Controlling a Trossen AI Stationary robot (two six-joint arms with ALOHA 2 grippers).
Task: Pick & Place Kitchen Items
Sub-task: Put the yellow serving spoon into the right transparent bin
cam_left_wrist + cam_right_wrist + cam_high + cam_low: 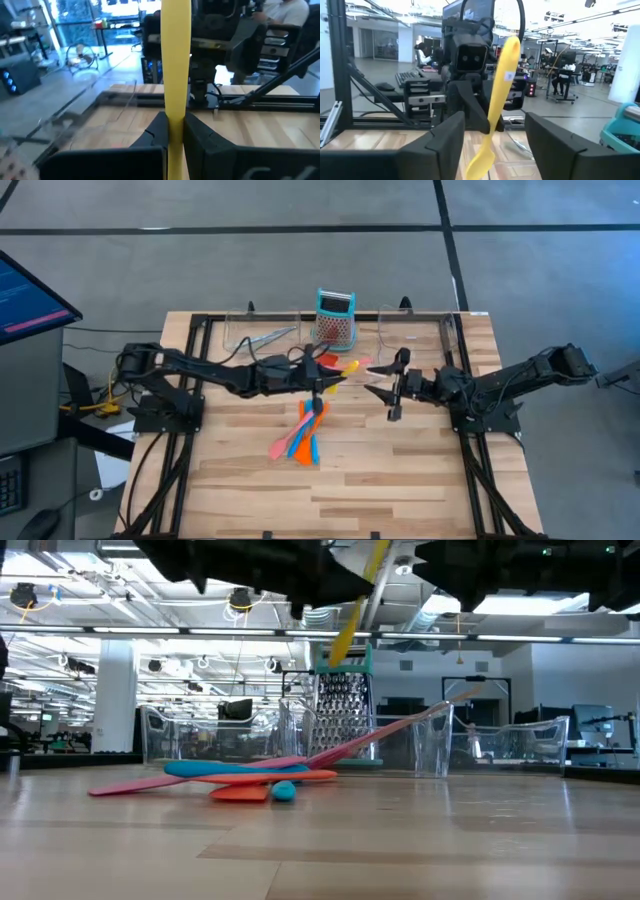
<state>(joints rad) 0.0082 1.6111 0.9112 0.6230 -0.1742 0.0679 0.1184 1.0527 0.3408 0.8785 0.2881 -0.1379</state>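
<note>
My left gripper [322,387] is above the middle of the table, shut on a yellow plastic spoon [175,60], which also shows in the low view [352,615] and the right wrist view [502,90]. My right gripper [393,390] is open and empty, just right of the spoon and facing it. A pile of pink, blue and orange utensils [305,435] lies flat on the table below the left gripper. Silvery tongs [265,338] lie in the back left clear tray. My left gripper pinches the yellow spoon's flat handle [175,112] between its two fingers, partway along its length. The fingers lie across the handle. The spoon is lifted clear of the table and tilted, with its bowl end [480,162] lower than its handle end.
A teal-topped metal grater [335,315] stands at the back centre between two clear plastic trays [235,330] [425,328]. A long pink utensil behind the pile slants up toward the right. The near half of the table is bare wood.
</note>
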